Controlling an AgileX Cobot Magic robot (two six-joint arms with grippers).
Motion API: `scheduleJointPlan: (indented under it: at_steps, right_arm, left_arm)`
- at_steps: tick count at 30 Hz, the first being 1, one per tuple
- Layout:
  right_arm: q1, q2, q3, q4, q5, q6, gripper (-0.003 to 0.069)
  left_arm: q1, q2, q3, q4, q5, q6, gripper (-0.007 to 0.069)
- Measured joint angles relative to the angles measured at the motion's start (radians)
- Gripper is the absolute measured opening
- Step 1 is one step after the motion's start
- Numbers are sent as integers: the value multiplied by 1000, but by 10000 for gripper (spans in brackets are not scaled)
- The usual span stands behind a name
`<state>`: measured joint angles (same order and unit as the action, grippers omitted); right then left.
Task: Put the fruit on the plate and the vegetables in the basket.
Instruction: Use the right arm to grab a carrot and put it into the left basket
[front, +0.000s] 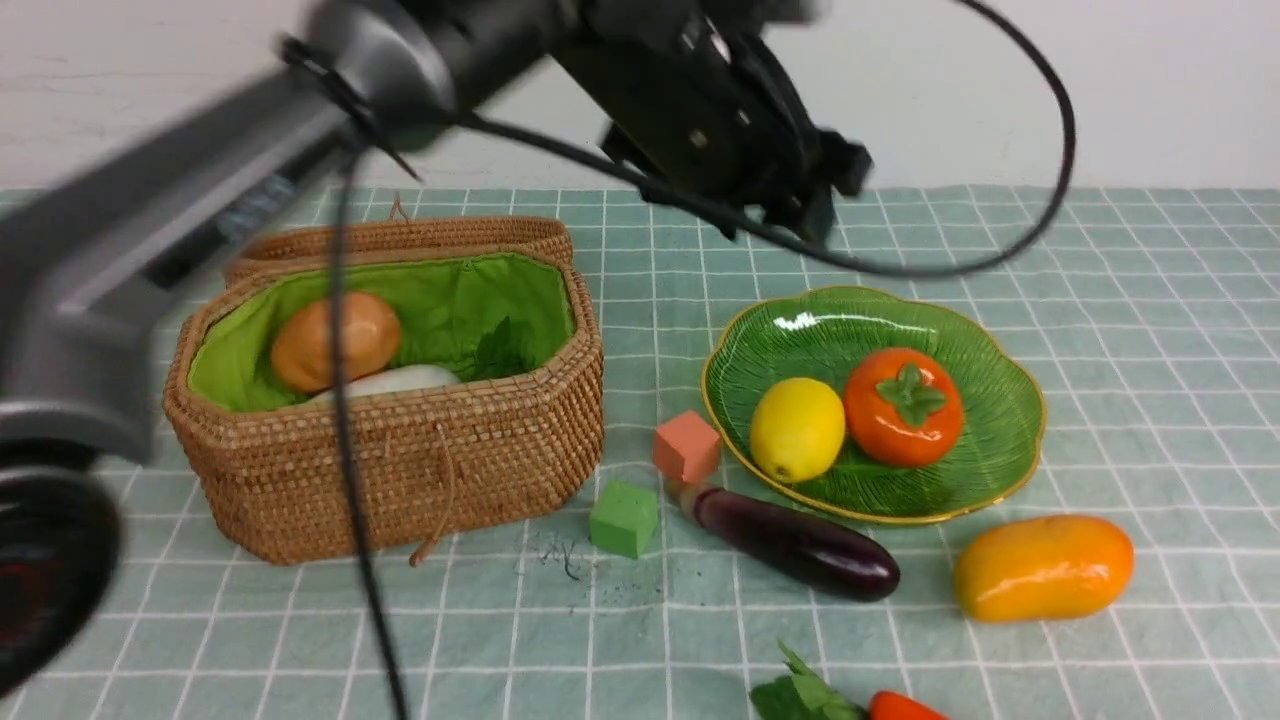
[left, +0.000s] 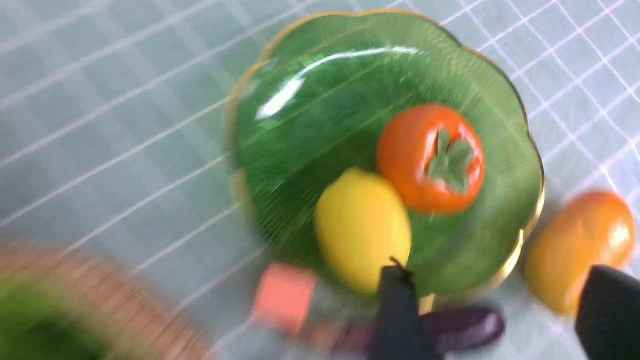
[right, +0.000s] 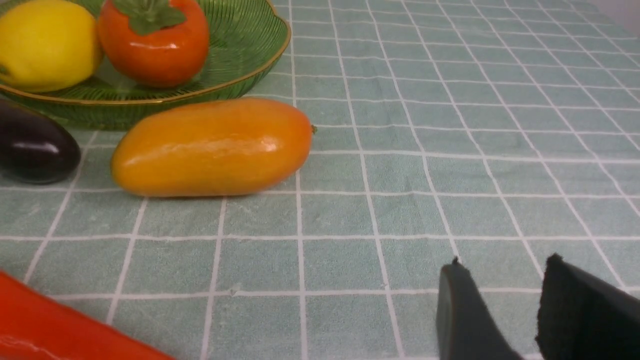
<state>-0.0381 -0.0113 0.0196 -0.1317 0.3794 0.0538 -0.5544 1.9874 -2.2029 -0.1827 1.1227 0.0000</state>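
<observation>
Roughly halfway, by my reading. 2 of the 3 fruit, the lemon (front: 797, 428) and the persimmon (front: 903, 405), sit side by side on the plate (front: 800, 325). The mango (front: 1043, 566) lies on the cloth (front: 1150, 350) just outside the rim, on the robot's right. Inside the basket (front: 400, 470) rest the potato (front: 335, 340) and the radish (front: 395, 381). The eggplant (front: 795, 542) lies on the cloth just in front of the plate, its stem end near the pink cube (front: 686, 446). The red-orange piece with green leaves (front: 900, 708) is half cut off at the near edge. So 1 fruit and 2 vegetables are left.

Only the front view looks clearly into the basket. The left gripper (left: 497, 272) is a blur above the plate there; its wrist view settles it — jaws spread wide, nothing between them, over the plate's near rim with eggplant and mango below. The right gripper (right: 505, 260) is absent from the front view. Its own camera shows 2 fingers (right: 465, 310) a small gap apart — empty, low over bare cloth, the mango near ahead.
</observation>
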Motion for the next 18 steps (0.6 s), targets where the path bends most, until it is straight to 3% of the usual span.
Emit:
scheduleJointPlan:
  at_steps: [6, 11, 13, 18]
  right_arm:
    - [0, 0, 0, -1, 0, 0, 241]
    - [0, 0, 0, -1, 0, 0, 241]
    - [0, 0, 0, -1, 0, 0, 241]
    - [0, 0, 0, -1, 0, 0, 241]
  left_arm:
    - [41, -354, 239, 159, 109, -29, 221]
    - [41, -745, 698, 261, 77, -156, 27]
    - [41, -853, 856, 267, 56, -211, -13]
    - [41, -1058, 1203, 253, -46, -337, -13]
